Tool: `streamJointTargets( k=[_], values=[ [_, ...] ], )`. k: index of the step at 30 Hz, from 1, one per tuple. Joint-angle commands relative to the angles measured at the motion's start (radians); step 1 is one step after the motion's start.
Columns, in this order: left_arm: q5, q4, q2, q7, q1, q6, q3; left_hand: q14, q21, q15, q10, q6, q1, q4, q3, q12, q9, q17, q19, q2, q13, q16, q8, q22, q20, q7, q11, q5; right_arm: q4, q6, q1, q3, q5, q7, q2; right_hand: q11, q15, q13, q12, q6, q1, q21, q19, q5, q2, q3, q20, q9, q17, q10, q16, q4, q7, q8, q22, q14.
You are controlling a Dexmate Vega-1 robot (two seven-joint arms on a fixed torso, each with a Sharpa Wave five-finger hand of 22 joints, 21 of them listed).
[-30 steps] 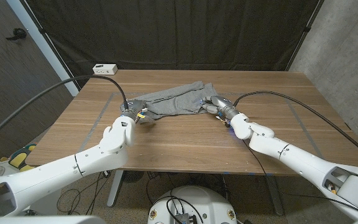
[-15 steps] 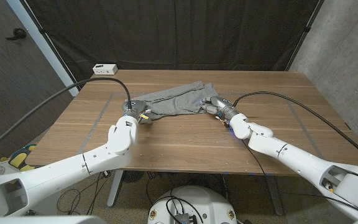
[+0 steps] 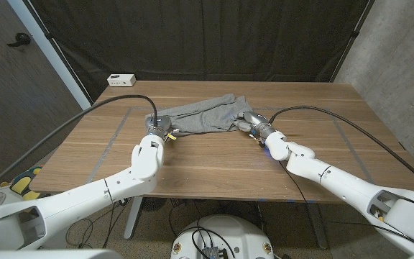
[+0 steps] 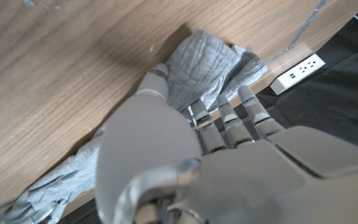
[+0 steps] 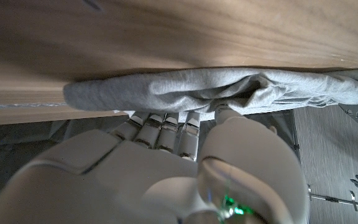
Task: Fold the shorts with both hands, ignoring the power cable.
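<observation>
The grey shorts (image 3: 203, 115) lie bunched on the far middle of the wooden table (image 3: 214, 165), with one robot hand at each end of the cloth. The left hand (image 3: 158, 132) has moved only slightly over the past second, and still sits at the shorts' left corner; the left wrist view shows its fingers (image 4: 225, 118) lying over the grey fabric (image 4: 210, 68) with the thumb pressing the cloth from the side, so it appears to be pinching that corner, though how firm the hold is cannot be told. The right hand (image 3: 254, 124) has stayed put at the right end, and the right wrist view shows its fingers (image 5: 160, 127) tucked beneath a gathered fold of the fabric (image 5: 216, 90) with the thumb against it, gripping the cloth. The shorts themselves have barely shifted and are crumpled, not yet folded. With both ends apparently in hand, the task looks to be at the point where the cloth can be lifted or drawn over itself. A white power strip (image 3: 121, 79) rests at the table's far left corner, well apart from the garment.
</observation>
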Motion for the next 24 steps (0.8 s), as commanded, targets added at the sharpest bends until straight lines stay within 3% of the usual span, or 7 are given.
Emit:
streamJointTargets(
  k=[1,2,3,6,12,19,24],
  values=[
    [0.114,0.087,-0.062,0.074,0.027,-0.057,-0.019,0.05,0.02,-0.133,0.07,0.145,0.081,-0.006,0.055,0.003,0.007,-0.001,0.026,0.047,0.003,-0.003,0.028,0.003,-0.001,-0.007,0.006,-0.026,0.009,-0.013,0.017,-0.018,-0.002,0.05,-0.006,-0.002,-0.03,0.001,-0.005,0.048,-0.017,-0.005,0.05,-0.001,-0.001,0.021,0.017,-0.001,-0.011,0.008,0.012,0.001,0.006,0.013,0.004,0.036],
    [0.13,0.094,-0.065,0.078,0.027,-0.059,-0.018,0.066,0.024,-0.136,0.091,0.172,0.103,-0.007,0.073,0.004,0.008,-0.001,0.028,0.063,0.004,-0.002,0.032,0.004,-0.001,-0.006,0.01,-0.024,0.007,-0.014,0.019,-0.021,-0.006,0.054,-0.008,-0.004,-0.029,0.003,0.016,0.061,-0.025,-0.022,0.035,-0.002,-0.002,0.034,0.018,-0.001,-0.022,0.077,0.009,0.001,0.007,0.009,0.006,0.041],
    [0.148,0.101,-0.069,0.084,0.027,-0.062,-0.016,0.086,0.03,-0.146,0.114,0.223,0.132,-0.008,0.098,0.002,0.01,-0.001,0.028,0.071,0.006,-0.005,0.041,0.005,0.0,-0.015,-0.004,-0.019,0.008,-0.013,0.018,-0.021,-0.009,0.046,-0.007,0.001,-0.031,0.002,0.017,0.077,-0.029,-0.023,0.049,-0.003,-0.001,0.041,0.018,-0.001,-0.026,0.09,0.009,0.002,0.01,0.011,0.006,0.047],
    [0.196,0.121,-0.075,0.102,0.027,-0.081,-0.013,0.124,0.042,-0.159,0.158,0.299,0.162,-0.007,0.132,0.003,0.012,-0.002,0.031,0.076,0.009,-0.012,0.058,0.007,-0.003,-0.003,0.0,-0.012,0.013,0.001,0.016,-0.02,-0.007,0.036,-0.006,0.002,-0.031,0.002,0.019,0.088,-0.031,-0.025,0.06,-0.003,-0.002,0.048,0.019,-0.002,-0.029,0.104,0.008,0.0,0.012,0.011,0.005,0.05],
    [0.29,0.144,-0.088,0.086,0.021,-0.113,-0.018,0.177,0.066,-0.172,0.248,0.455,0.179,-0.002,0.185,0.015,0.046,0.0,0.033,0.068,0.035,-0.026,0.13,0.006,-0.021,0.065,-0.012,0.003,0.022,0.005,0.019,-0.024,-0.006,0.046,-0.004,0.006,-0.032,0.001,0.018,0.096,-0.031,-0.028,0.062,-0.003,-0.001,0.054,0.017,-0.002,-0.031,0.11,0.007,-0.001,0.012,0.011,0.005,0.051],
    [0.39,0.145,-0.081,0.07,0.024,-0.168,-0.039,0.196,0.074,-0.186,0.28,0.483,0.202,-0.01,0.208,0.018,0.079,0.003,0.027,0.057,0.05,-0.028,0.169,0.005,-0.024,0.067,-0.017,0.013,0.035,0.014,0.025,-0.033,-0.012,0.05,-0.001,0.004,-0.037,0.001,0.015,0.103,-0.034,-0.034,0.064,-0.004,-0.002,0.063,0.016,-0.002,-0.033,0.116,0.005,-0.002,0.012,0.009,0.005,0.052],
    [0.492,0.142,-0.062,0.038,0.024,-0.221,-0.051,0.214,0.079,-0.193,0.286,0.487,0.21,-0.007,0.202,0.017,0.094,0.011,0.029,0.055,0.056,-0.018,0.185,0.004,-0.035,0.059,-0.021,0.009,0.043,0.019,0.03,-0.038,-0.017,0.05,0.004,0.004,-0.039,0.001,0.014,0.107,-0.036,-0.038,0.064,-0.004,-0.002,0.067,0.013,-0.002,-0.034,0.118,0.003,-0.003,0.01,0.008,0.005,0.052]
  ],
)
